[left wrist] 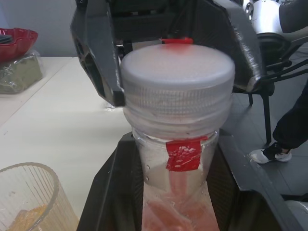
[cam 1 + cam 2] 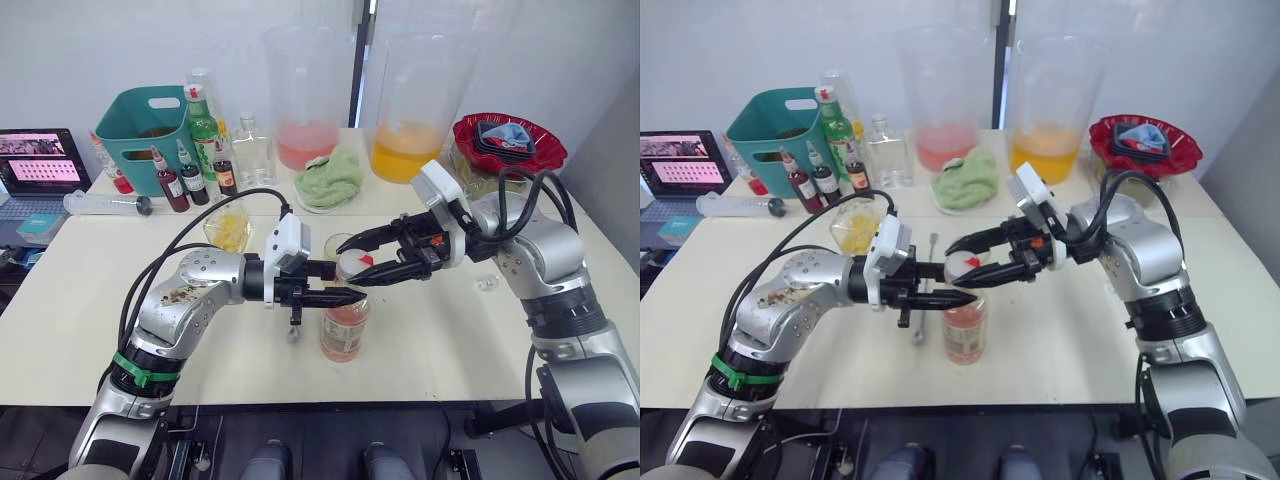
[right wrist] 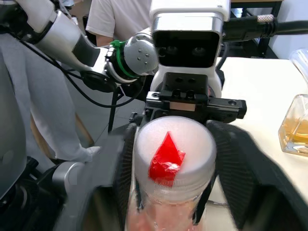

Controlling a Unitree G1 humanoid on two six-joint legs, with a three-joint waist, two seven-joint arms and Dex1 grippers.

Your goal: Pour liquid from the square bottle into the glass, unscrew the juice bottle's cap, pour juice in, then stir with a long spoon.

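The juice bottle (image 2: 345,328) stands upright on the table's near middle, holding pale pink juice (image 1: 175,214). My left gripper (image 2: 333,282) is shut on its neck from the left. From the right, my right gripper (image 2: 348,265) is opening around the white cap (image 2: 353,265), which carries a red tape mark (image 3: 166,161). Just behind the cap stands the glass (image 2: 335,243), with yellow liquid in its bottom (image 1: 26,216). The square bottle (image 2: 228,228) sits farther left behind my left arm. The long spoon (image 2: 921,322) lies on the table under my left gripper.
Two big pitchers (image 2: 305,95) (image 2: 410,105) and a green cloth (image 2: 330,178) stand at the back. A teal basket (image 2: 145,130), a green bottle (image 2: 203,125) and small bottles (image 2: 190,180) crowd the back left. A red bowl (image 2: 508,143) is back right. A person (image 3: 120,19) stands on the table's near side.
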